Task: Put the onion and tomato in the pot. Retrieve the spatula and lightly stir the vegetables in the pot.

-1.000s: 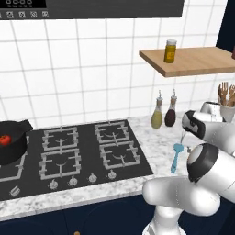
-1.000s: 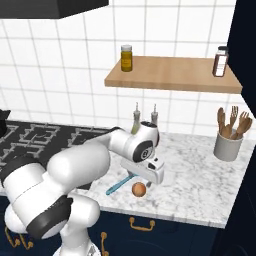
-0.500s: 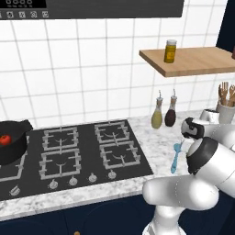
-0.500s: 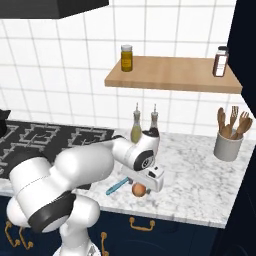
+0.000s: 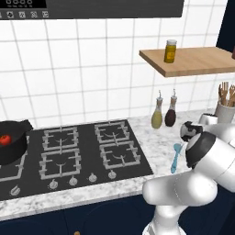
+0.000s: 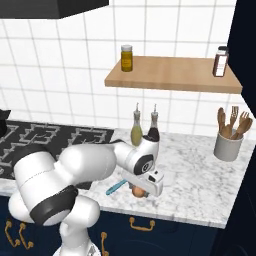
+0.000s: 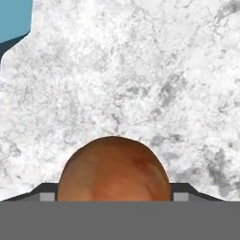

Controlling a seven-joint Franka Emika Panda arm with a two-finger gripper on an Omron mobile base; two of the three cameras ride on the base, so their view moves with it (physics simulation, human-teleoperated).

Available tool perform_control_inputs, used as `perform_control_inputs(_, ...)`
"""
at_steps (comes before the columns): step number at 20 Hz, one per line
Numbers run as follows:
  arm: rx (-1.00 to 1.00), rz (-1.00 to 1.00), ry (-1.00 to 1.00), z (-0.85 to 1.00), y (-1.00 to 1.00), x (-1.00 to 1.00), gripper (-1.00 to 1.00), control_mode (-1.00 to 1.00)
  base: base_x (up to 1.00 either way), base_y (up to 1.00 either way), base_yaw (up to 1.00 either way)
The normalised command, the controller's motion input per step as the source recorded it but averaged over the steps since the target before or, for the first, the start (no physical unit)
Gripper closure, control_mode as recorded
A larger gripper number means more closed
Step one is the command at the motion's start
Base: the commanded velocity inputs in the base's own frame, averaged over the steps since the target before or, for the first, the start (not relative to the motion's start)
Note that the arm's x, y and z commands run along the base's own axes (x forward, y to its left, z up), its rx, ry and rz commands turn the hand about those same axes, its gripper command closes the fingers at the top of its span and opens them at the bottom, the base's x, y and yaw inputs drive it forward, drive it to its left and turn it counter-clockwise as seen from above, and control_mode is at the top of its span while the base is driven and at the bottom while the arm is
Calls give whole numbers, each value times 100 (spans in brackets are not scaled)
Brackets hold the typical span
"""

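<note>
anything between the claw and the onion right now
Nothing visible. In the hand view the onion sits right between the two fingertips, with only bare marble counter beyond it. The spatula lies off to one side, clear of the claw.

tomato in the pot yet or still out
In: the tomato sits inside the pot at the stove's left edge.

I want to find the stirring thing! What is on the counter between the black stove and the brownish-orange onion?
The light blue plastic spatula lies there, beside the onion, in the right base view.
</note>
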Motion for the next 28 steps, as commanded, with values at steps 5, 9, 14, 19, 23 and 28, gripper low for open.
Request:
perform_control_inputs(5,5,0,-12,39,1,-19,100,-100,0,0,0)
perform_control_inputs(9,3,0,-25,100,13,-40,100,-100,0,0,0)
perform_control_inputs(14,0,5,-19,100,45,-41,100,-100,0,0,0)
perform_control_inputs(19,0,8,-23,100,63,-37,100,-100,0,0,0)
perform_control_inputs(23,-10,10,-11,100,85,-6,100,-100,0,0,0)
perform_control_inputs(28,-10,-6,-9,95,65,-10,100,-100,0,0,0)
